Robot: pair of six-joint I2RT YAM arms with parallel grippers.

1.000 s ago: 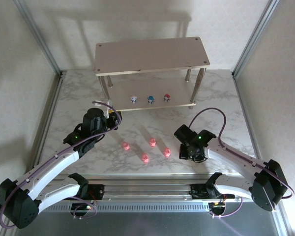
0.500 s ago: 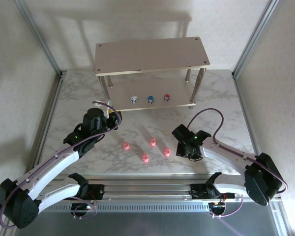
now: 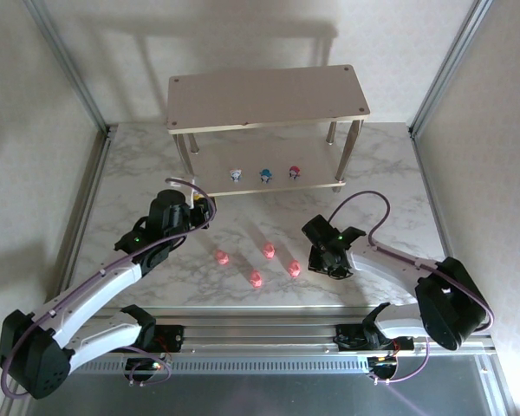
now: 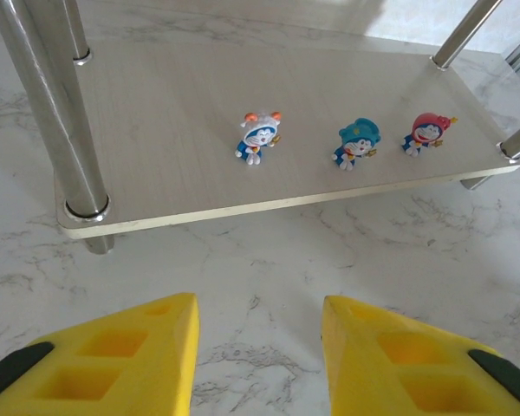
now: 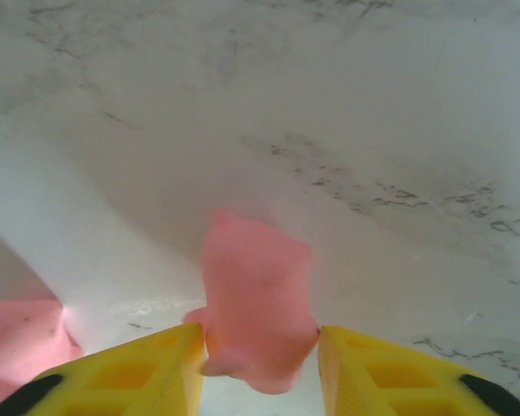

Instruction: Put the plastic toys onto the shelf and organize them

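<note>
Standing in a row on the lower board of the shelf [image 3: 199, 163] are three toys: whitish-blue [image 4: 259, 136], blue [image 4: 356, 141], red [image 4: 425, 133]. Four pink toys [image 3: 255, 279] lie on the desk [image 3: 139, 165] near the arms. One of them sits between the right fingers [image 5: 373, 368], which touch both its sides. The left fingers [image 4: 147, 351] hang partly open, holding nothing.

The right gripper [image 3: 316, 258] now sits further left and slightly farther from the near edge, closer to the nearest pink toy [image 3: 294, 269].
</note>
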